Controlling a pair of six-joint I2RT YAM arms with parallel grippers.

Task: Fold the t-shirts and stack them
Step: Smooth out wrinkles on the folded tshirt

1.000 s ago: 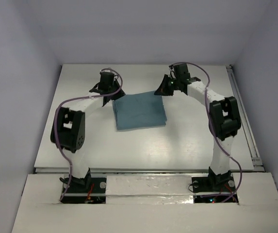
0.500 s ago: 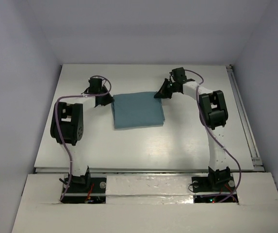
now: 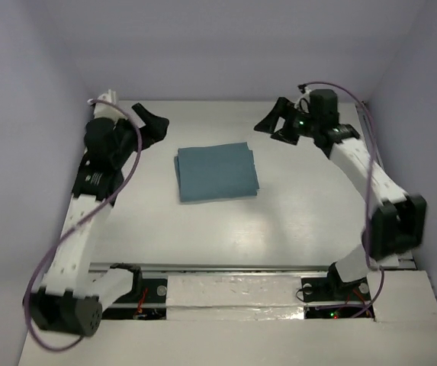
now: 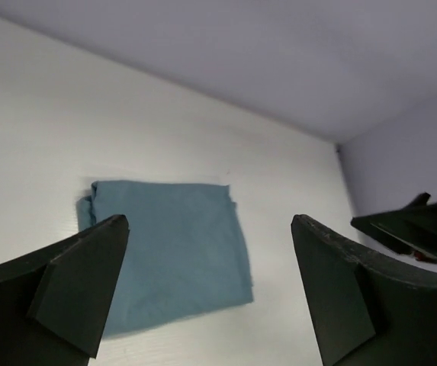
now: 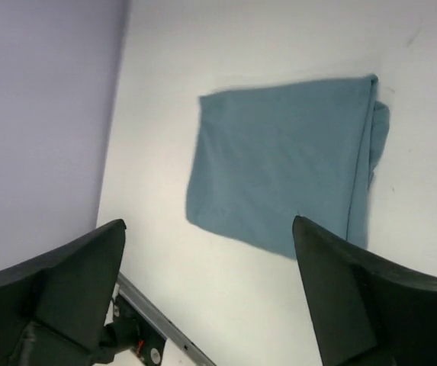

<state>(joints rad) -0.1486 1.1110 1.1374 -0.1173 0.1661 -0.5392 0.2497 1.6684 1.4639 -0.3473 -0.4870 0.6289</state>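
Note:
A teal-blue t-shirt [image 3: 216, 172] lies folded into a neat rectangle on the white table [image 3: 294, 221], toward the back middle. It also shows in the left wrist view as the t-shirt [image 4: 168, 244] and in the right wrist view as the t-shirt [image 5: 279, 171]. My left gripper [image 3: 154, 126] hangs raised at the far left, well clear of the cloth, jaws wide open and empty. Off to the far right my right gripper [image 3: 276, 125] is lifted too, open with nothing in it. In both wrist views the dark fingers [image 4: 73, 282] [image 5: 355, 297] frame bare table and cloth below.
A metal rail [image 3: 249, 267] runs along the table's near edge in front of the arm bases. Another rail [image 3: 382, 175] lines the right side. Grey walls close in the back and both sides. The right gripper's tips show in the left wrist view [image 4: 416, 229].
Both grippers let go of the folded shirt's far corners, opened wide and swung up and outward, left arm to the left, right arm to the right. The shirt stays folded in place.

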